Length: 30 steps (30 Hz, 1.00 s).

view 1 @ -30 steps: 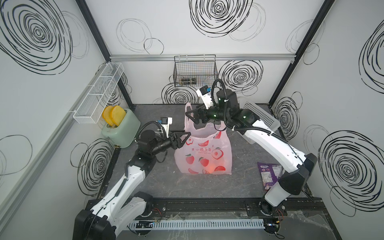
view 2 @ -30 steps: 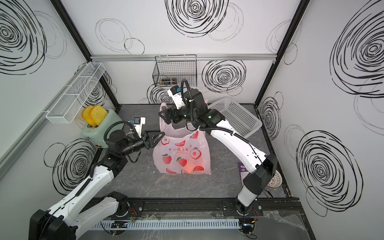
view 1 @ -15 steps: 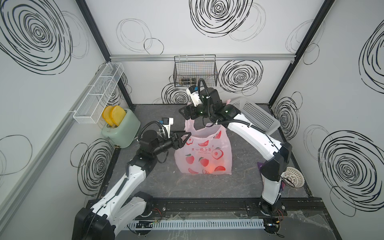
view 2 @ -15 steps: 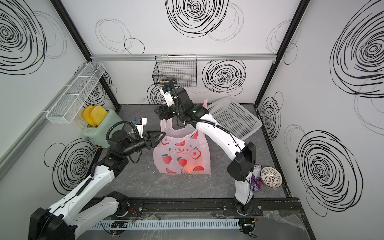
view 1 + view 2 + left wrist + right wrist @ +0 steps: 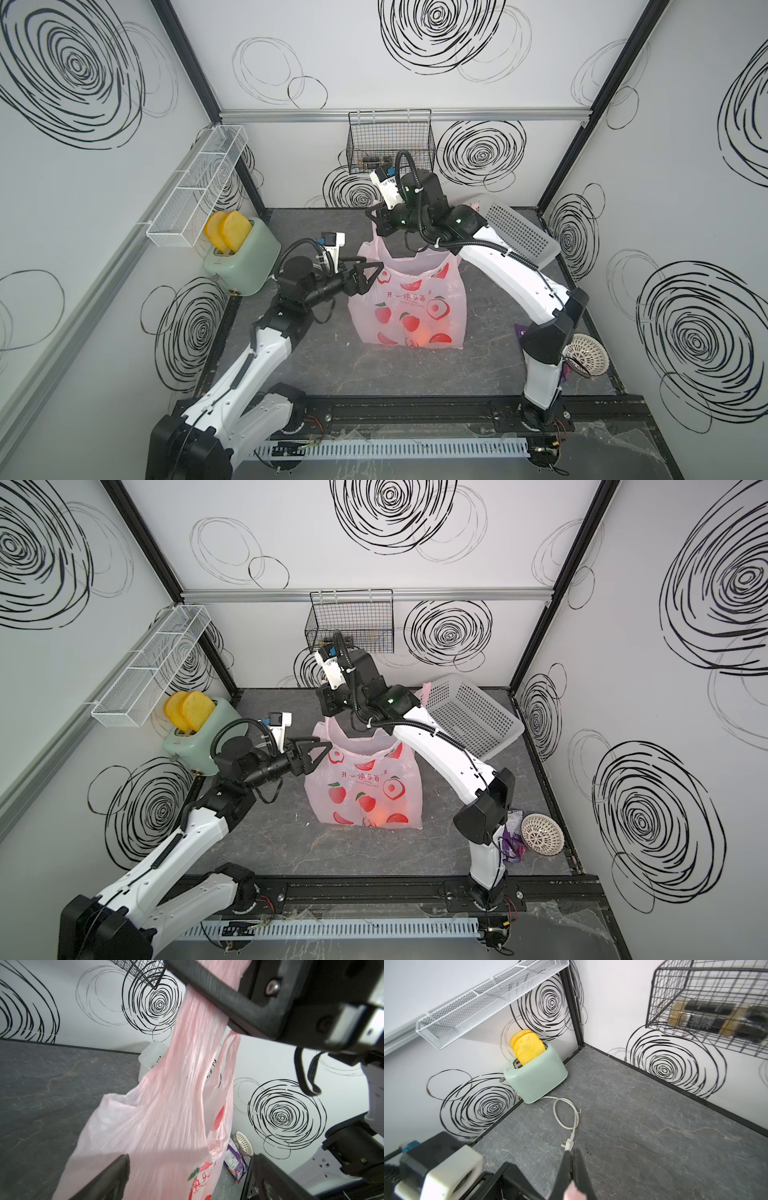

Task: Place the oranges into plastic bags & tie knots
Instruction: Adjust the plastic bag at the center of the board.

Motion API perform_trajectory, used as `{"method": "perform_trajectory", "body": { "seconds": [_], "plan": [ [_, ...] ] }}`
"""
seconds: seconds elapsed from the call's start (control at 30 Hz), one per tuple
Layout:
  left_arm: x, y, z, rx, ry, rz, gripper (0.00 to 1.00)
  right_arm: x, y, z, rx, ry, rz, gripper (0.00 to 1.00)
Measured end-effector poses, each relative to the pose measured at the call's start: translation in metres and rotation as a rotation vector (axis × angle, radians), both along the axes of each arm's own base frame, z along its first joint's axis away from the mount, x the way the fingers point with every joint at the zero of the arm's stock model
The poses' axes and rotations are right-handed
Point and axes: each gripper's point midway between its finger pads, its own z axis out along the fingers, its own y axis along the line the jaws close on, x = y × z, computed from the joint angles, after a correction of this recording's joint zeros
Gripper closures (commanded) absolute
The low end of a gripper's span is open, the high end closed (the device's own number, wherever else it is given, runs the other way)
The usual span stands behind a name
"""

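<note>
Our right fingers (image 5: 568, 1160) are squeezed tight on one loop handle (image 5: 199, 1014) of the thin see-through pink plastic bag with red peach pictures (image 5: 409, 305). A bit of pink pokes out between them in the right wrist view, and the handle is pulled up into a straight strip.

Our left fingers (image 5: 113, 1176) are spread wide with nothing in them. The bag's side shows between them in the left wrist view, but we cannot tell if they touch it. The other loop handle (image 5: 228, 1049) stands free, apart from the held one.

The bag stands near the middle of the dark grey tabletop (image 5: 316, 365). Bright orange glows through the plastic at the bottom — the small round oranges (image 5: 419, 336) are inside, but we cannot count them. Behind the right arm lies a white plastic basket with holes (image 5: 519, 239).
</note>
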Motion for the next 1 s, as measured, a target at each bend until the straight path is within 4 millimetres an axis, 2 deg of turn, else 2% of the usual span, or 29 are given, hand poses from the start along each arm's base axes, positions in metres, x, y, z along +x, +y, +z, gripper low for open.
{"method": "perform_trajectory", "body": {
  "seconds": [0.17,0.37,0.5,0.8,0.9,1.0],
  "plan": [
    [0.006,0.008,0.016,0.023,-0.052,-0.036,0.04,-0.021,0.011,0.004,0.028,0.017,0.139,1.00],
    [0.007,0.017,0.006,0.067,-0.085,-0.100,0.03,-0.042,0.014,0.006,0.062,0.052,0.265,1.00],
    [0.001,0.011,0.002,0.076,-0.103,-0.172,0.04,-0.050,0.011,0.013,0.093,0.065,0.330,1.00],
    [-0.014,-0.003,0.016,0.090,-0.243,-0.281,0.04,-0.060,0.010,0.015,0.138,0.091,0.427,1.00],
    [-0.013,-0.011,0.011,0.096,-0.255,-0.313,0.04,-0.063,0.011,0.017,0.147,0.091,0.446,1.00],
    [-0.004,-0.012,-0.003,0.099,-0.214,-0.317,0.04,-0.065,0.011,0.017,0.152,0.093,0.457,1.00]
  ]
}}
